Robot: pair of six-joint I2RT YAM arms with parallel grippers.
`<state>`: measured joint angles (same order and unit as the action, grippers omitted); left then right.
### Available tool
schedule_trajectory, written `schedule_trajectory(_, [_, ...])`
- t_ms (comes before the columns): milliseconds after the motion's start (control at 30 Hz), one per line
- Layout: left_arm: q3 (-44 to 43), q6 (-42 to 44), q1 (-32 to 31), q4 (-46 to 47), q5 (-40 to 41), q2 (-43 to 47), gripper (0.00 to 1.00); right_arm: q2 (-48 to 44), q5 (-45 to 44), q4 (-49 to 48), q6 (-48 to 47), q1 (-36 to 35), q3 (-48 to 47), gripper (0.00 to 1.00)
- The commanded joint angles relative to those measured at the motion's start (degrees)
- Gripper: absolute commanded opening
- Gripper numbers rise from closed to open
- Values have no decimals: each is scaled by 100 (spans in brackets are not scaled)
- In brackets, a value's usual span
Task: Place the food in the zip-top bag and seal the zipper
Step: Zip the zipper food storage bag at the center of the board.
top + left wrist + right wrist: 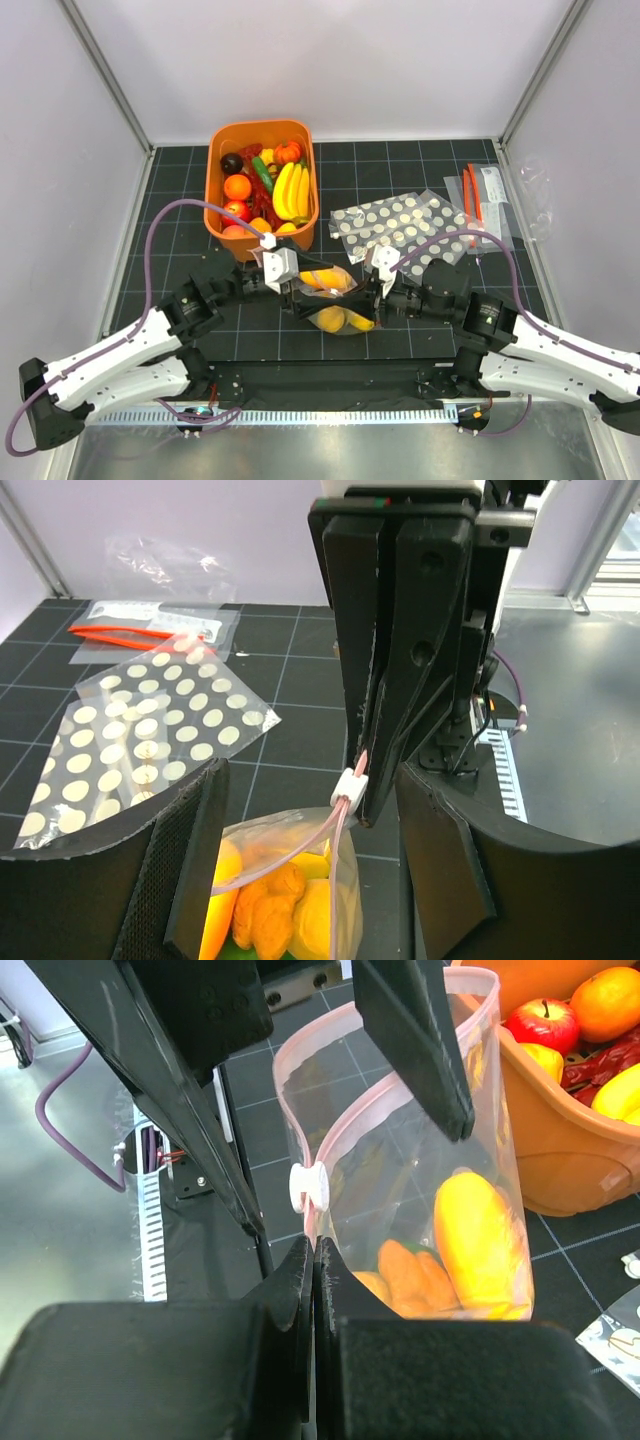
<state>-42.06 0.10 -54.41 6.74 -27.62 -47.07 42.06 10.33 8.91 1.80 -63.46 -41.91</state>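
Note:
The zip-top bag hangs upright between my two grippers, its mouth open. It holds yellow and orange food, also seen in the left wrist view. The pink zipper forms an open loop with a white slider at one end. My right gripper is shut on the strip's end just beyond the slider. My left gripper is open, one finger on each side of the bag's mouth near the slider. More food lies in the bin.
The orange bin stands at the back left, close behind the bag. White-polka-dotted bags lie to the right, with small clear bags with red-orange strips behind them. White walls enclose the black gridded mat.

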Motion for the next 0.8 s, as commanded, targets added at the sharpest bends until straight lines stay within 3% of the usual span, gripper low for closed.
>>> schedule_trajectory(0, [-171, 157, -34, 29, -209, -109, 71, -119, 118, -196, -40, 0, -89, 1])
schedule_trajectory(67, [-214, 183, -34, -32, -183, -162, 70, -102, 119, -196, -40, 0, -81, 1])
schedule_trajectory(167, [-250, 184, -26, -50, -235, -294, 61, -84, 127, -205, -31, 0, -89, 1])
schedule_trajectory(267, [-337, 157, -26, -94, -393, -426, 32, -93, 128, -188, -5, -8, -107, 1])
schedule_trajectory(400, [-425, 157, -26, -191, -420, -523, 8, -172, -83, -196, 48, 0, -89, 1])
schedule_trajectory(467, [-434, 148, -26, -200, -420, -505, 1, -251, -241, -196, 74, 0, -54, 1])
schedule_trajectory(767, [-338, 113, -26, -94, -402, -356, 0, -524, -540, -319, 83, 0, 122, 1])
